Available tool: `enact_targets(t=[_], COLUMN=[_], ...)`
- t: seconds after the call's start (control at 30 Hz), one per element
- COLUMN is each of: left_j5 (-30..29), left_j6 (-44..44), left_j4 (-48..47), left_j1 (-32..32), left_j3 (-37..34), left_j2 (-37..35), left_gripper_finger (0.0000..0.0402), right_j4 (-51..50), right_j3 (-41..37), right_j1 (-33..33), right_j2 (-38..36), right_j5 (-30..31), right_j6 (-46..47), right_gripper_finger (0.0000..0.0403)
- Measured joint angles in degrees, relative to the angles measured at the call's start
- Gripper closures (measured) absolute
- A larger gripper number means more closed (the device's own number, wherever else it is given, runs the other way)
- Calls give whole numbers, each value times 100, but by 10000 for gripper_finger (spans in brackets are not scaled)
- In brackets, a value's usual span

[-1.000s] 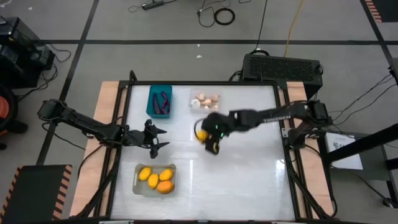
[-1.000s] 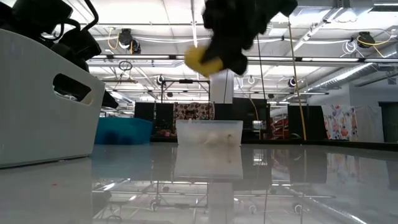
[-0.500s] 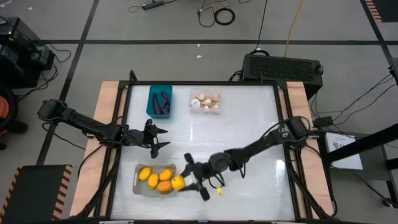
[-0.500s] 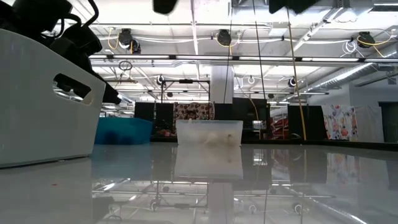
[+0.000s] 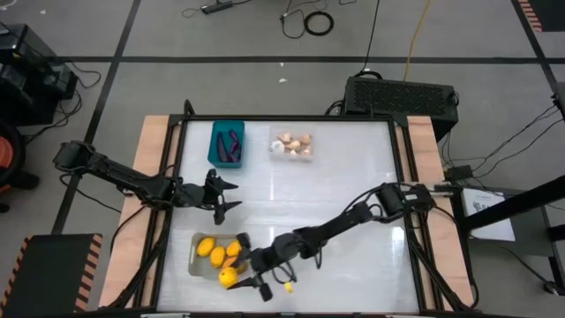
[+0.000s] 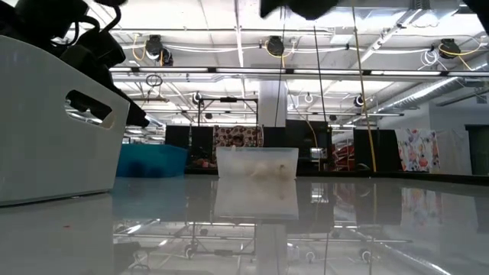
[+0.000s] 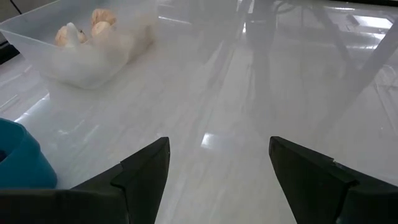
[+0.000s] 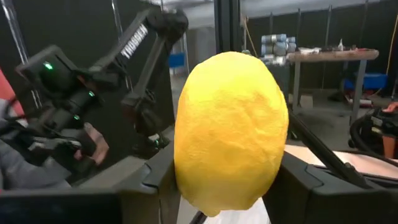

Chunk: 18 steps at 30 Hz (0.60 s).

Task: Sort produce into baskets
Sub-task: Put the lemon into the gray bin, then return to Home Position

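The right arm is reaching high across the table toward its front left, and the right gripper is hanging over the near edge of the grey bin. Its fingers are clamping a yellow lemon between them. Other yellow pieces are lying in that bin. The left arm is waiting at the table's left side, and the left gripper is standing spread wide with nothing in it.

Right gripper clamped, left gripper spread.
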Motion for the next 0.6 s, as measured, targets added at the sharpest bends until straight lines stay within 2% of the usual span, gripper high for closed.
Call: enact_targets(t=[0.13,0.23,0.37,0.6], left_j5=[0,0,0,0], left_j6=[3,9,33,50], left_j4=[-12,-17,-20,-22], left_j1=[0,0,0,0], left_j3=[0,0,0,0], left_j2=[0,-1,0,1], left_gripper_finger=[120,120,120,120], right_j4=[-1031,-1772,-2314,-2831], right_j3=[768,1088,1294,1312], right_j1=[-9,-36,-162,-375], right_j2=[177,184,177,165], right_j5=[51,403,1309,1447], right_j6=[-287,-425,-427,306], right_gripper_finger=[221,198,164,128])
